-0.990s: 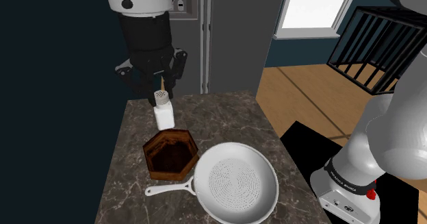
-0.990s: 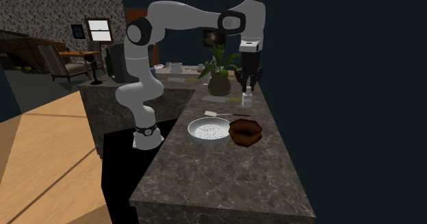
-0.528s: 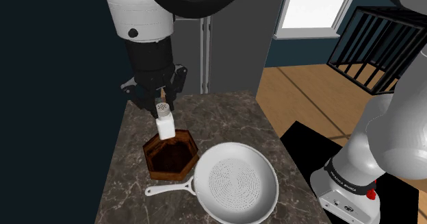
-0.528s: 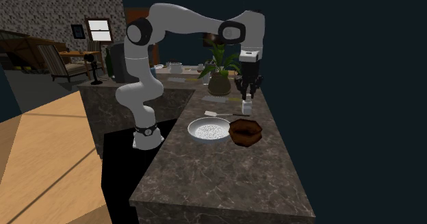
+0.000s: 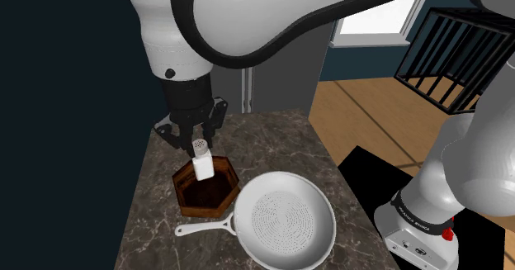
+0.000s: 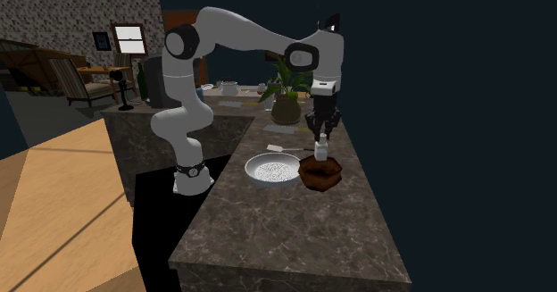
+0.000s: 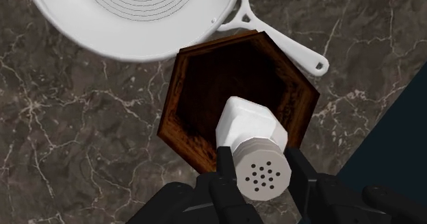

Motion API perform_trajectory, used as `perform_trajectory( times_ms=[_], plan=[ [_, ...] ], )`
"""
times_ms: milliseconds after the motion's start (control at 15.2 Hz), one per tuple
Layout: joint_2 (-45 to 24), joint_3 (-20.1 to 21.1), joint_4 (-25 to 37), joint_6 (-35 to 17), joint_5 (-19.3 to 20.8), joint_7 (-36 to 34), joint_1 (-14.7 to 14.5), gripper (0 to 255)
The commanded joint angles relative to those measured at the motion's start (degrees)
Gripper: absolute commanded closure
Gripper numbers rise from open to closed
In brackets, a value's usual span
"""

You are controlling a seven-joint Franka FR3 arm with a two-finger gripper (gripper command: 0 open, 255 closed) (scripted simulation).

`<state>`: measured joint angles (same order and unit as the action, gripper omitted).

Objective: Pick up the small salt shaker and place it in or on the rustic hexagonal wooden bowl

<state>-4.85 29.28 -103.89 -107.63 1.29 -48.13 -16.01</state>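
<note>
Tool gripping the salt shaker over the bowl
The arm is reaching straight down, its tool (image 5: 199,145) clasping the upright white salt shaker (image 5: 202,164) above the hexagonal wooden bowl (image 5: 228,176) mid-desk (image 5: 148,223); a white perforated pan (image 5: 285,219) is touching the bowl's right.

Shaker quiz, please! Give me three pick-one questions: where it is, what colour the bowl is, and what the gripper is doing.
1. Where is the shaker? A on the floor; B over the bowl; C beside the window.
2. What colour is the bowl? A dark brown; B blue; C yellow.
3. What is the gripper doing? A open, empty; B shut on nothing; C shut on the shaker.
Answers: 1 B, the wrist view shows it above the bowl's hollow. 2 A, its rim is dark brown. 3 C, both fingers clasp the shaker's cap.
</note>
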Motion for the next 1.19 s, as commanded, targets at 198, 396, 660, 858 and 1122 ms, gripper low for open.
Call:
perform_trajectory(
  times_ms=[198, 396, 660, 858, 1122],
  plan=[
    [-0.6, 0.0, -2.4, -2.9, 0.3, -0.2, -0.1, 255],
    [-0.6, 0.0, -2.4, -2.9, 0.3, -0.2, -0.1, 255],
    [-0.6, 0.0, -2.4, -2.9, 0.3, -0.2, -0.1, 0],
    [-0.6, 0.0, -2.4, -2.9, 0.3, -0.2, -0.1, 0],
    [0.0, 0.0, 0.8, 0.8, 0.0, 0.0, 0.0, 0]
  ],
)
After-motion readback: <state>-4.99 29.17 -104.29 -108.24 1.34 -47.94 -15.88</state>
